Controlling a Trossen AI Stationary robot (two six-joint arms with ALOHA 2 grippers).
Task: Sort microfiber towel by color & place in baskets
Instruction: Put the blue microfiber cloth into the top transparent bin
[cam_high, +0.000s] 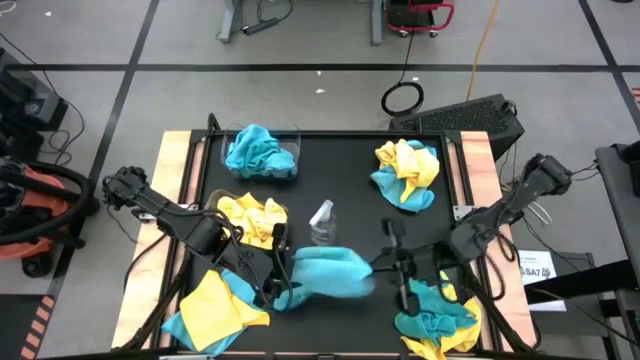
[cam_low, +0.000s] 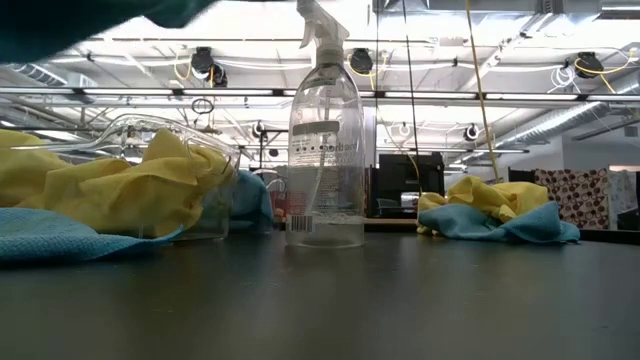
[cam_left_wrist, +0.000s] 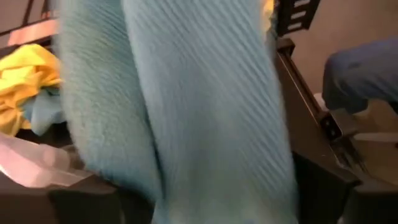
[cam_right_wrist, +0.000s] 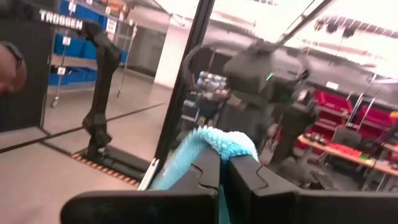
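Low view: bright ceiling lights backlight the spray bottle, glare washing out the bg behind it. Teal towel fills the left wrist view, blurred. Right wrist view smeared w/ motion blur.

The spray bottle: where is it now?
In the high view, the spray bottle stands upright mid-table, between the yellow-filled basket and the held teal towel.

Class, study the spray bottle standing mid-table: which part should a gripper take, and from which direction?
Grip the spray bottle around its straight clear body, below the shoulder, coming in level from an open side. It stands upright; the narrow neck and trigger head on top probably offer a poorer hold.
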